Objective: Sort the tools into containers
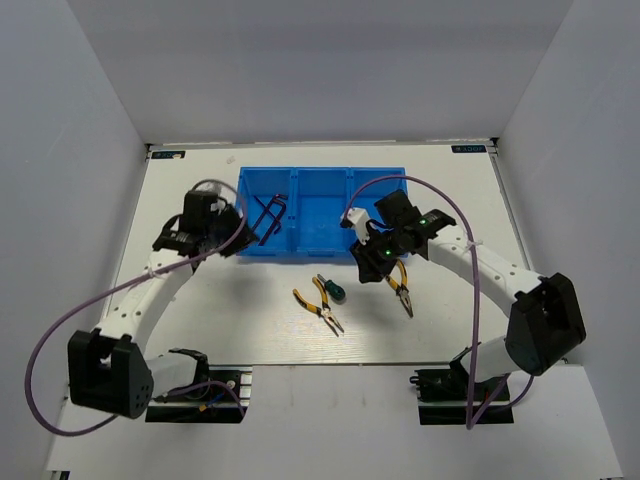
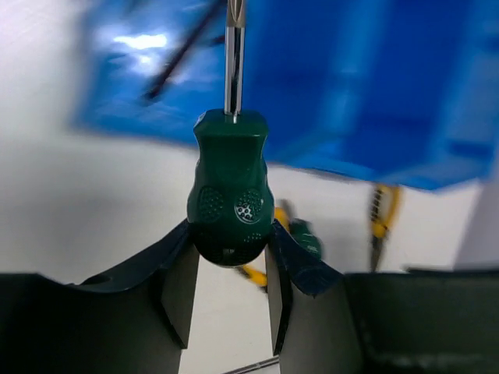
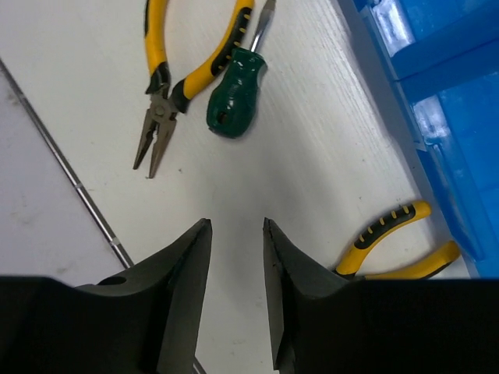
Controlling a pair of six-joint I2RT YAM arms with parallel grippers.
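**Fig. – Tool sorting, items L to R**

- L claw (image 2: pixel 228 238): clamped on the green screwdriver (image 2: pixel 230 187), gripping the fat end of its handle. The steel shaft points straight ahead of the claw, twd the bin.
- Blue bin (image 1: pixel 300 252): 3 compartments in a row. Its L end lies just ahead of the L claw; its front wall is just beyond the R claw.
- Hex key (image 1: pixel 268 216): dark, L-shaped, inside the bin's L compartment. It lies ahead of the L claw, near the tip of the held shaft, & is blurred in the L wrist view.
- Table (image 1: pixel 250 300): white, carries the bin & the loose tools.
- Centre pliers (image 3: pixel 168 93): yellow/black handles, flat on the table ahead of the R claw & slightly to its L. The nose points back twd the claw. Outside the bin.
- Second green screwdriver (image 3: pixel 234 105): on the table ahead of the R claw. Its handle sits just beside the centre pliers' pivot & its shaft runs along one pliers handle. Outside the bin.
- R claw (image 3: pixel 235 230): fingers apart, nothing btwn them, bare table showing in the gap. It hovers over the table in front of the bin.
- R pliers (image 3: pixel 394 249): yellow/black handles, on the table just R of the R claw, nose hidden behind the R finger. The handles reach twd the bin's front wall but lie outside it.
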